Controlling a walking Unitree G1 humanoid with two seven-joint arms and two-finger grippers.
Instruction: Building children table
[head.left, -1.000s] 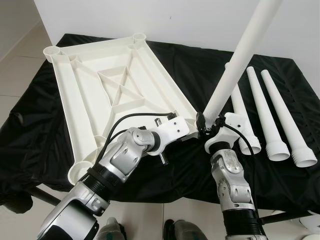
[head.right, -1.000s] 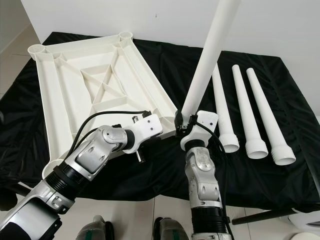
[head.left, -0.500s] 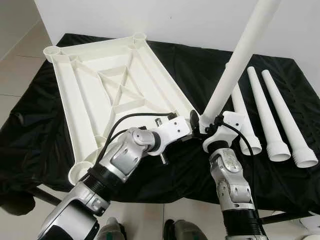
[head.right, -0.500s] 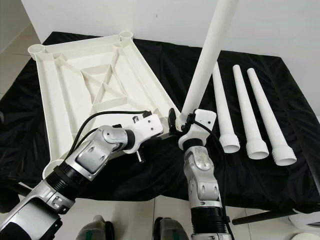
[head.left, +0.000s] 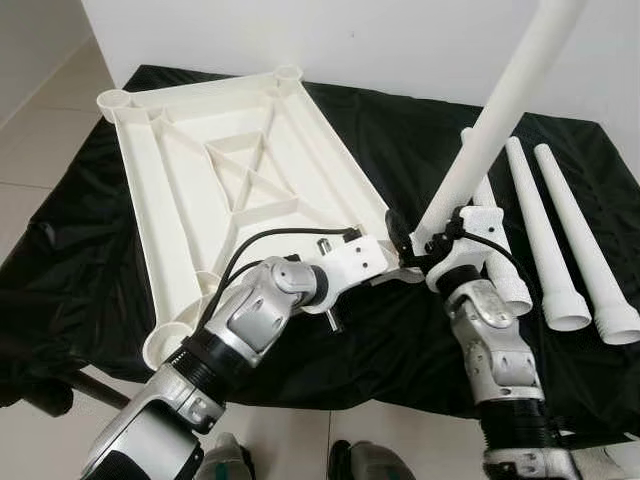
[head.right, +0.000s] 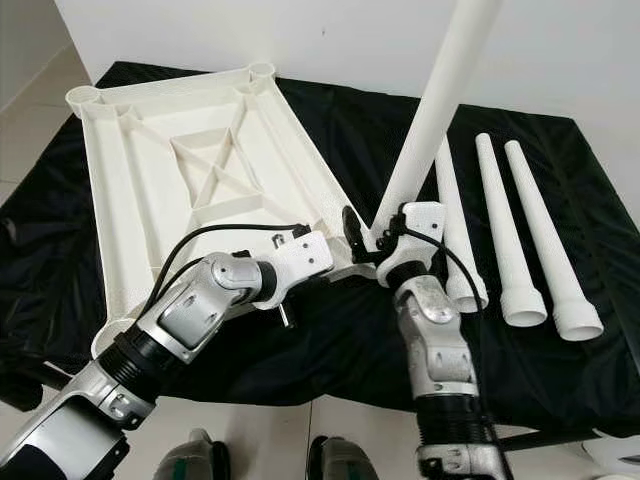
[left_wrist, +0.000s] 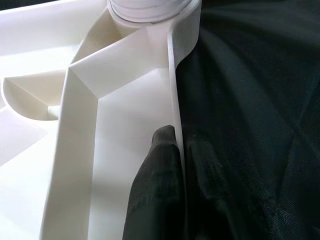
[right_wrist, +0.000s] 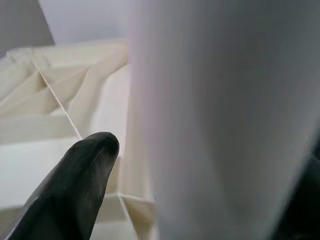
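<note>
The white table top (head.left: 170, 190) lies upside down on a black cloth, ribs up. My left gripper (head.left: 392, 268) is shut on its rim (left_wrist: 175, 100) by the near right corner, one black finger (left_wrist: 155, 190) inside the rim and the other outside. A long white leg (head.left: 500, 110) rises tilted from that corner's socket (left_wrist: 150, 7). My right gripper (head.right: 375, 240) is open around the leg's lower end; in the right wrist view the leg (right_wrist: 215, 120) stands clear of a black finger (right_wrist: 75, 180).
Three loose white legs (head.right: 455, 230) (head.right: 505, 230) (head.right: 550, 240) lie side by side on the cloth (head.left: 400, 130) to the right. A white wall stands behind the table. Tiled floor (head.left: 40, 110) shows at the left.
The camera has shifted a little. My right forearm has swung slightly right with its gripper open around the leg at the corner. The left gripper keeps its hold on the rim.
</note>
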